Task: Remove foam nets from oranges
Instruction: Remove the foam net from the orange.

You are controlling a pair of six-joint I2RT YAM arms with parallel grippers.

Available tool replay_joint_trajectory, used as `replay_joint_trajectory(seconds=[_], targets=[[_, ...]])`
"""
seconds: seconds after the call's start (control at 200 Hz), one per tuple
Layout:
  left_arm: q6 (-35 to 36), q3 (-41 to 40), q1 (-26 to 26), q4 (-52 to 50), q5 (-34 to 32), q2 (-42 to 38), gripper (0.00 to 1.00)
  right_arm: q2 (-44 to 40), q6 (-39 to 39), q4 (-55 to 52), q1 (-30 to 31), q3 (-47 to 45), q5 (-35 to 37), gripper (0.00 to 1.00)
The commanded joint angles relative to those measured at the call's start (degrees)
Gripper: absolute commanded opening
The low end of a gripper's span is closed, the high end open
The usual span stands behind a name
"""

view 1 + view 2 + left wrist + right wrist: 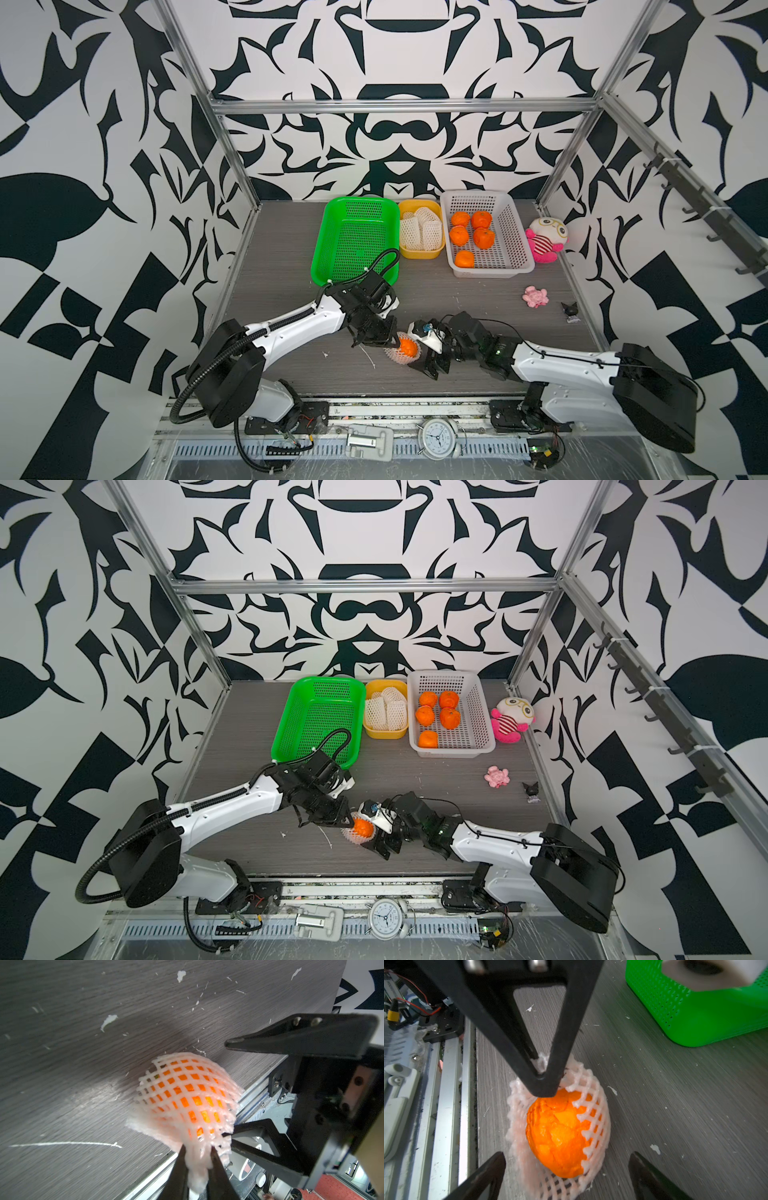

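Left gripper (544,1084) pinches foam net (593,1109) | right gripper (566,1158) wide beside orange (556,1136) | peel bare from right wrist, meshed from left wrist | table (685,1105) foam-flecked

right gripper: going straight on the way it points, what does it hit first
Most likely the orange, bare side facing the open right gripper; the foam net cups its far half, pinched by the left gripper.
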Motion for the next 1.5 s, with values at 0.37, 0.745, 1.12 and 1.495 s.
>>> replay_joint_trajectory(seconds=[0.37, 0.745, 1.12, 1.495], targets=[[-0.41, 0.52, -0.15, -0.04, 2.03, 0.09, 0.18, 4.95, -0.81, 2.66, 0.48, 4.76, 0.74, 0.63], [0.36, 1.23, -0.06, -1.04, 1.14, 0.29, 0.18, 2.54, -0.19, -2.05, 0.52, 6.65, -1.35, 0.32], [0.65, 1.57, 0.07, -2.02, 0.01, -0.95, 0.18, -0.59, 0.15, -6.32, 0.61, 8.61, -1.04, 0.21], [0.00, 1.89, 0.29, -1.40, 0.48, -1.78, 0.18, -2.32, 0.45, -7.85, 0.81, 9.62, -0.56, 0.17]])
